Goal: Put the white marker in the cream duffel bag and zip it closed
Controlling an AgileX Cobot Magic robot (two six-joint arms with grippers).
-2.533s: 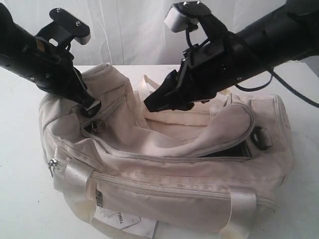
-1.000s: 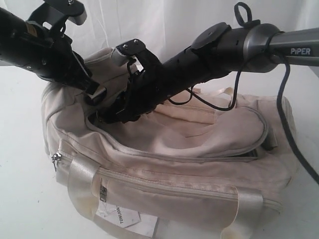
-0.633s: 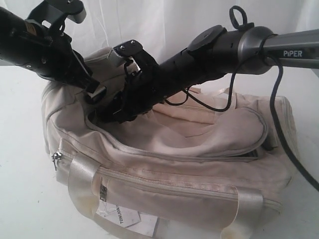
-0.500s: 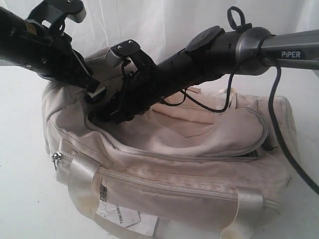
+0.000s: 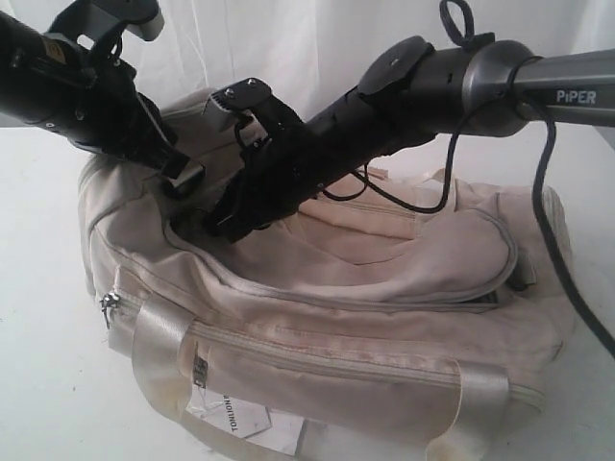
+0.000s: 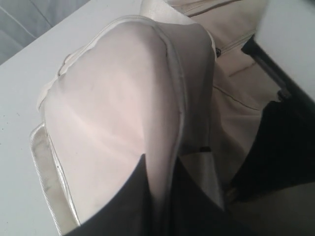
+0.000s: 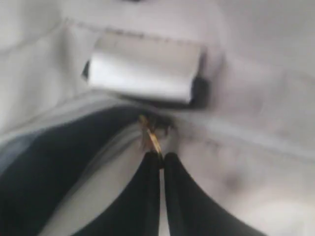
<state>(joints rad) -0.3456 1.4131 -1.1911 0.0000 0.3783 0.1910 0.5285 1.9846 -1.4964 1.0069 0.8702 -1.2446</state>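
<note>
A white table (image 5: 38,384) before a pale curtain (image 5: 317,38) carries the cream duffel bag (image 5: 365,336). It is soft, rumpled cloth with glossy webbing handles (image 5: 154,351), and its long axis runs nine to three o'clock. At its ten o'clock end the left gripper (image 5: 184,179) pinches a fold of fabric. Just beside it, the right gripper (image 5: 217,227) is clamped on a small brassy zipper pull (image 7: 150,133).
</note>
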